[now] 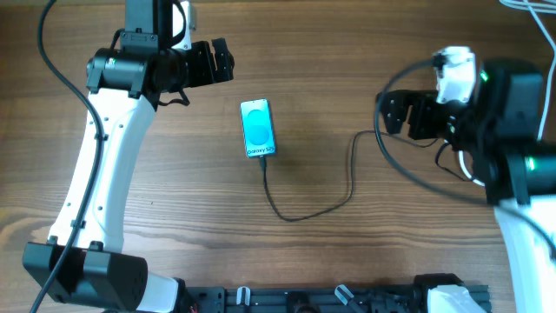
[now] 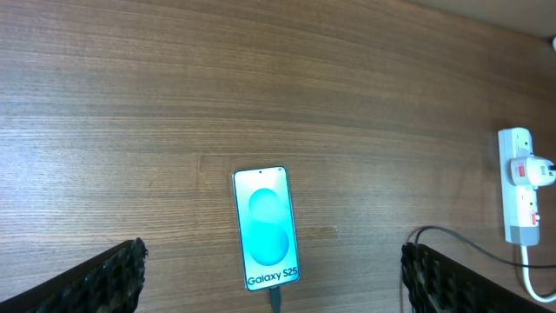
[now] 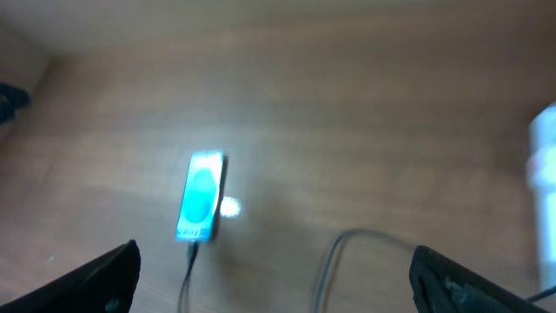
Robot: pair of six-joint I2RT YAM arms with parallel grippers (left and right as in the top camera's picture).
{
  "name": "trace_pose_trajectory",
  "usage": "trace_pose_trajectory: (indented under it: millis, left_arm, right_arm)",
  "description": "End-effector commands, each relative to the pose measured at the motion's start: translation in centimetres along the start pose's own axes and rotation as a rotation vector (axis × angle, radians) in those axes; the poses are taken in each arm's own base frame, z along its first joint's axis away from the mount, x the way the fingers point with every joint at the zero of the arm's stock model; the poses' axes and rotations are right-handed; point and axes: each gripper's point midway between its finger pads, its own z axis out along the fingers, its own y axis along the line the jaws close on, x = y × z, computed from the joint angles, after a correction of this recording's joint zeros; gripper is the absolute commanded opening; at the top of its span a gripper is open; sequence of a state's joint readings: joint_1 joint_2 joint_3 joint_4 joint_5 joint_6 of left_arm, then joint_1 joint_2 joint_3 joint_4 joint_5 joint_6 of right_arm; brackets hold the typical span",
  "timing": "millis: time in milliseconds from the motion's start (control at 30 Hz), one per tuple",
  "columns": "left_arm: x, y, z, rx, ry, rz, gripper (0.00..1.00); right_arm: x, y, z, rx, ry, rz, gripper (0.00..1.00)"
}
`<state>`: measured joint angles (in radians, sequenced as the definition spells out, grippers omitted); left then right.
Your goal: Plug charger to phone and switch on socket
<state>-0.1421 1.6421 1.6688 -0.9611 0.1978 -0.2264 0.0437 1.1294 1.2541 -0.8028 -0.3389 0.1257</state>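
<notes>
The phone (image 1: 259, 128) lies flat mid-table with its cyan-green screen up. It also shows in the left wrist view (image 2: 265, 228) and, blurred, in the right wrist view (image 3: 201, 196). The black charger cable (image 1: 295, 216) has its tip in the phone's near end (image 2: 275, 298), loops across the table and runs right under the right arm. The white socket (image 2: 519, 183) lies at the far right with a plug and red marking on it. It is hidden in the overhead view. My left gripper (image 1: 221, 59) is open and empty, up left of the phone. My right gripper (image 1: 395, 113) is open and empty, to the phone's right.
Thick white cables (image 1: 532, 16) hang at the top right corner. A black rail (image 1: 347, 300) runs along the table's front edge. The socket's white cord (image 2: 532, 283) trails toward the far right corner.
</notes>
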Motion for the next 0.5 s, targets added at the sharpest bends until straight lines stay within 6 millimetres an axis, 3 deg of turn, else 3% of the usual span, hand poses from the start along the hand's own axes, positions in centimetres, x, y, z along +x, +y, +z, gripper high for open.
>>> trace_pose_trajectory:
  millis: [0,133,233,467]
  left_arm:
    - [-0.1,0.4,0.2,-0.013,0.001,-0.003,1.0]
    - [-0.1,0.4,0.2,-0.013,0.001,-0.003,1.0]
    - [-0.1,0.4,0.2,-0.013,0.0,-0.003,1.0]
    - [-0.1,0.4,0.2,-0.013,0.001,-0.003,1.0]
  right_arm:
    - [-0.3,-1.2,-2.9,0.113,-0.157,-0.065,1.0]
    - [0.2,-1.4,-5.5,0.159,-0.365,-0.178,1.0]
    - [1.3,-1.3,-6.2,0.164,-0.488,-0.277,1.0]
    - [6.8,-2.6,-5.1,0.167,-0.629,-0.321,1.0]
